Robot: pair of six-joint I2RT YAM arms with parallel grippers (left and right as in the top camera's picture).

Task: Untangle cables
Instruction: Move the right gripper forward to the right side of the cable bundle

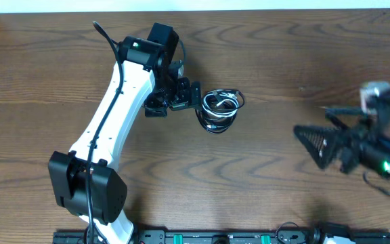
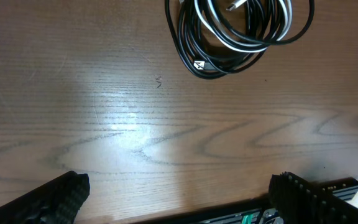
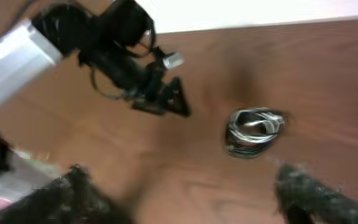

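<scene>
Left fingers [image 2: 51, 199] and right fingers [image 3: 316, 193], both black, stand apart, empty; glossy black-and-white cables [image 2: 191, 43] coil roundly on grained wooden worktop [image 2: 104, 112].

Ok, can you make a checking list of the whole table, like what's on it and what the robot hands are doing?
Surface: brown wooden table, bare wood with some glare.
Job's things: cables coiled in one bundle, black ones with one white cable looped through; not yet separated.
Clutter: nothing seen.
Hands: left hand open, beside the bundle, holding nothing; right hand open, far from it, blurred.
Cables: black arm cord runs along the left arm.
Surroundings: white wall behind; black rail at the near edge.
</scene>
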